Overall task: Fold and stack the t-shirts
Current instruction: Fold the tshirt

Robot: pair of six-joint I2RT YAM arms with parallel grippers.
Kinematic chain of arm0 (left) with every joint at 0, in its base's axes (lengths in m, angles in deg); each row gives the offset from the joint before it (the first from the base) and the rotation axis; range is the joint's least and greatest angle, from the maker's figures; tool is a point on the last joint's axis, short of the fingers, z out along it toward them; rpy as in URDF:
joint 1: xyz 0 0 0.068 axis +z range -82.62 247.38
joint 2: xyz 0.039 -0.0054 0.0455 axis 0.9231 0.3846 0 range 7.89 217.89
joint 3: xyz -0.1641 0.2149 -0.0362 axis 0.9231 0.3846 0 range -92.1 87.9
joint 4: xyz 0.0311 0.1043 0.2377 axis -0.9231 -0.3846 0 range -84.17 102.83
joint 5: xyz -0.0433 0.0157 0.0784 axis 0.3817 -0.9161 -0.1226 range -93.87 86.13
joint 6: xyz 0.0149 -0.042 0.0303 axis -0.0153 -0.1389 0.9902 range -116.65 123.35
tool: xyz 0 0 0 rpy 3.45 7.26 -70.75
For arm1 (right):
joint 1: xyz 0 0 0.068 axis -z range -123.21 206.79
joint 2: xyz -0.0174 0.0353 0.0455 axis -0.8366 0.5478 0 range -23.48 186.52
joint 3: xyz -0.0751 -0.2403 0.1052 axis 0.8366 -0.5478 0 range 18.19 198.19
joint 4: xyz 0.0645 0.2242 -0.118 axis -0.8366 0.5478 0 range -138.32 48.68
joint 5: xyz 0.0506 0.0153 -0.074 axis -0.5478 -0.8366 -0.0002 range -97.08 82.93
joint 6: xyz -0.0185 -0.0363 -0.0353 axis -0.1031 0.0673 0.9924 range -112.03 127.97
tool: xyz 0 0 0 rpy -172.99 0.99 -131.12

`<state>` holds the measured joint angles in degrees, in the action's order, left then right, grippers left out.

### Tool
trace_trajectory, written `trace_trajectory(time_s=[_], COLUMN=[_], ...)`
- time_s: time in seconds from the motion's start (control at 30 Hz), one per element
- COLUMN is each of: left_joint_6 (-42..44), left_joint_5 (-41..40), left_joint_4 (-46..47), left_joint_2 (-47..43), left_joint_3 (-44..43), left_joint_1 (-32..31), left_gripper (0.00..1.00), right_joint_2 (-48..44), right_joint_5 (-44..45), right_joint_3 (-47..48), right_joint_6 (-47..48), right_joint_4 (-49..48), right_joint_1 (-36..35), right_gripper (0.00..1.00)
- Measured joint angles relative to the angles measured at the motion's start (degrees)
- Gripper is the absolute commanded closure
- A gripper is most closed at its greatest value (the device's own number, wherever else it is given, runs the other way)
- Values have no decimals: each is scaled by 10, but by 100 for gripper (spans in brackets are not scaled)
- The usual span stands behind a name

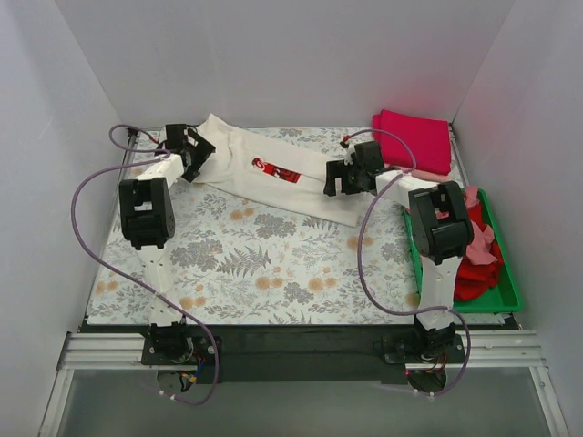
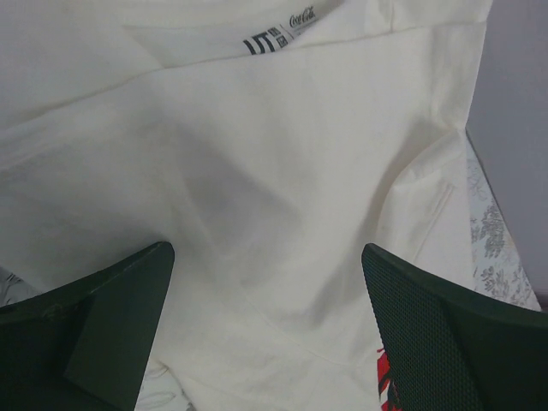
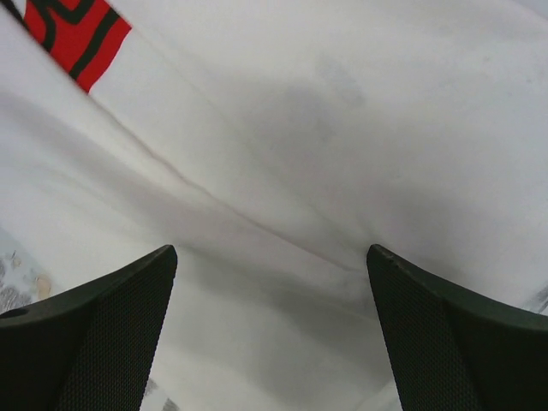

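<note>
Cream-white t-shirt [image 1: 264, 177], red logo print, spread diagonally across the far tabletop [image 1: 273, 264]. My left end effector [image 2: 265, 325] released, jaws wide over its left end; my right end effector [image 3: 270, 325] likewise released over the right end. Magenta t-shirt [image 1: 414, 137] folded, at the far right corner.

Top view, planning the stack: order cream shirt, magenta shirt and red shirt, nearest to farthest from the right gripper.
1. Cream shirt, under the right gripper.
2. Magenta shirt, far right corner.
3. Red shirt, in the tray, near right.
</note>
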<state>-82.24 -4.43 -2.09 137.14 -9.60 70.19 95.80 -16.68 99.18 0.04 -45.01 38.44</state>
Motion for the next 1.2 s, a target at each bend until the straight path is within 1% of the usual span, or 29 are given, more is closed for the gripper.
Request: trace_trajectory(time_s=[0.1, 0.17, 0.23, 0.33, 0.4, 0.5, 0.57, 0.63, 0.73, 0.87, 1.07, 1.2], left_joint_6=[7, 9, 12, 19, 23, 25, 24, 18, -1, -41, -86, -92], left_joint_5=[30, 48, 66, 78, 79, 79, 79, 79, 75, 58, 61, 62], left_joint_4=[2, 3, 3, 3, 5, 2, -2, -4, -9, 1, 46, 55], left_joint_2=[45, 68, 87, 105, 115, 138, 156, 176, 198, 221, 245, 248], left_joint_3=[-65, -98, -126, -153, -166, -204, -233, -264, -302, -332, -352, -357], left_joint_1=[1, 0, -4, -17, -33, -67, -89, -113, -139, -162, -175, -179], left_gripper=[6, 6, 5, 4, 4, 3, 3, 3, 2, 2, 2, 2], right_joint_2=[-77, -136, -193, -264, -294, -300, -299, -299, -312, -373, -503, -550], right_joint_5=[-9, -11, -13, -24, -36, -63, -81, -95, -96, -72, 43, 97], right_joint_3=[-110, -189, -256, -339, -370, -377, -373, -369, -368, -368, -392, -421], right_joint_6=[-17, -31, -48, -80, -97, -111, -112, -110, -104, -96, -116, -150], right_joint_4=[-24, -32, -36, -44, -45, -43, -38, -26, -5, 26, 29, 31], right_joint_1=[-18, -46, -89, -175, -238, -327, -376, -410, -423, -421, -413, -369], right_gripper=[2, 2, 2, 2, 2, 2, 2, 2, 2, 2, 2, 2])
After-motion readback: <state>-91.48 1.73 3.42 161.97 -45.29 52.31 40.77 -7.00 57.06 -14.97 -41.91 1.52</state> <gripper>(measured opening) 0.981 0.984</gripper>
